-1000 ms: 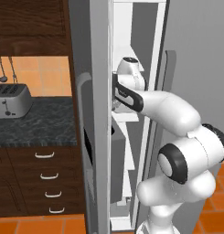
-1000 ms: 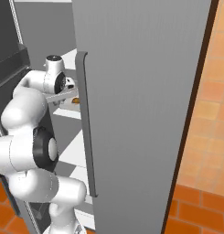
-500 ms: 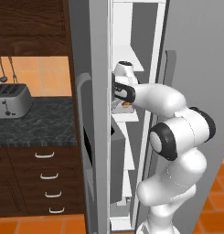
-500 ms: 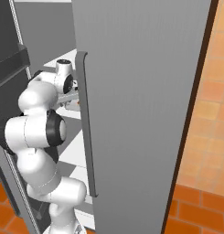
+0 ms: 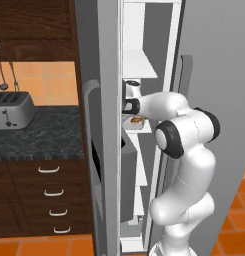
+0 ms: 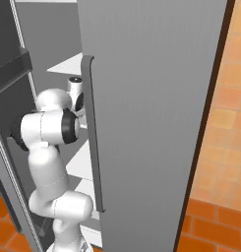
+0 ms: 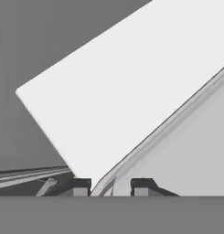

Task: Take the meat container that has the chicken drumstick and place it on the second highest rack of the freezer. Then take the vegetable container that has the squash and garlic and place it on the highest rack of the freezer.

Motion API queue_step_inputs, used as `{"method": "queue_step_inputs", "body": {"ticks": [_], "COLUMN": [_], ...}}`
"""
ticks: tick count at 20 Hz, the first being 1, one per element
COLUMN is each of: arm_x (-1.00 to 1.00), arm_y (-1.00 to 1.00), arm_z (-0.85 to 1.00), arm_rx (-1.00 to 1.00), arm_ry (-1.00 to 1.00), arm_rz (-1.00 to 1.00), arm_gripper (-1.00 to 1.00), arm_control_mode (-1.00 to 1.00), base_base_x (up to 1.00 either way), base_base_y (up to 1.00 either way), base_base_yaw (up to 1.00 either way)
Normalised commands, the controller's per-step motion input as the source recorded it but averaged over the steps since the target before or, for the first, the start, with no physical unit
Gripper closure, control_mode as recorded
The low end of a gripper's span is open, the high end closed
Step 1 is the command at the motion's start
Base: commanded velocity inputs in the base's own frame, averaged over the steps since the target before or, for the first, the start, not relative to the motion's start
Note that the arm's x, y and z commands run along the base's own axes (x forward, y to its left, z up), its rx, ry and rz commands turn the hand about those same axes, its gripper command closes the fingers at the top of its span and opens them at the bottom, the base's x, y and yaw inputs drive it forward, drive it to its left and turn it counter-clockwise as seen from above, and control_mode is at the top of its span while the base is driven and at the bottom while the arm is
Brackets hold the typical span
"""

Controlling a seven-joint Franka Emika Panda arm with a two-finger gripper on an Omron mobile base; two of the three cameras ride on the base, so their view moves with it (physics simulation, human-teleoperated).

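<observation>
Claw is closed narrowly on the container rim, a rack just ahead. Container is judged light, rigid and slippery; a rim hold is advised.

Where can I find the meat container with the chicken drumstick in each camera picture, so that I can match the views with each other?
Left base view: the meat container is just right of centre, beside the arm's wrist inside the freezer, just above a white rack.
Right base view: I cannot make it out; the arm and the grey door cover that spot.
Hand view: a curved clear rim, seemingly the container's, runs up from between the fingertips.
Shared landmark: the white rack.
</observation>
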Motion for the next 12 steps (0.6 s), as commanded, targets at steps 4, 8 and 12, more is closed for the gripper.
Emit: {"method": "queue_step_inputs", "body": {"ticks": [4,8,12], "arm_x": [0.74,-0.02,-0.51], "arm_y": [0.00,0.00,0.00], "arm_z": [-0.52,-0.39,0.01], "arm_rx": [0.00,0.00,0.00], "arm_ry": [-0.05,-0.15,-0.28], "arm_rz": [0.00,0.02,0.00], "arm_gripper": [1.00,-1.00,-1.00], "arm_control_mode": [-1.00,-1.00,-1.00], "base_base_x": [0.00,0.00,0.00], "base_base_y": [0.00,0.00,0.00], "base_base_yaw": [0.00,0.00,0.00]}}
